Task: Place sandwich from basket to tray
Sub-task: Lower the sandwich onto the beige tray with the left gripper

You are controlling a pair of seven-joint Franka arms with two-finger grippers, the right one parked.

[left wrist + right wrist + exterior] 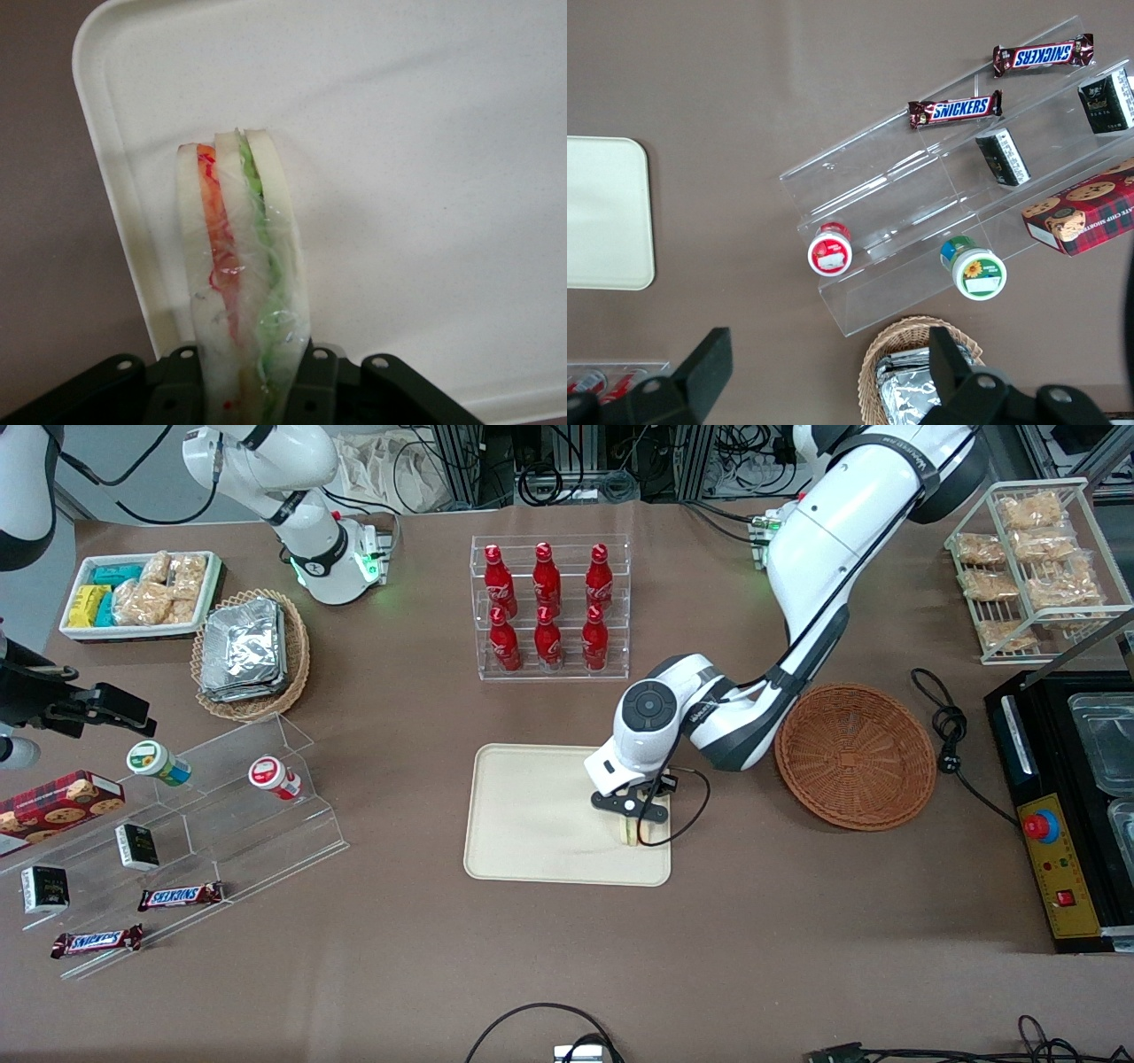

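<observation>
Holding the small triangular wedge sandwich [241, 266] of pale bread with orange, red and green filling layers, the left arm's black two-finger gripper [631, 821] has its fingers [180, 382] clamped on both bread faces, plastic wrap visible over the filling edge. Gripper sits low over the flat cream-beige rectangular tray [532, 815] with rounded corners, at the tray's end toward the working arm. Sandwich is edge-up over the tray surface, close to the rim; can't tell whether it touches. Round reddish-brown woven wicker basket [856, 755] sits on the brown table [797, 921] beside the tray, toward the working arm's end, nothing in it.
</observation>
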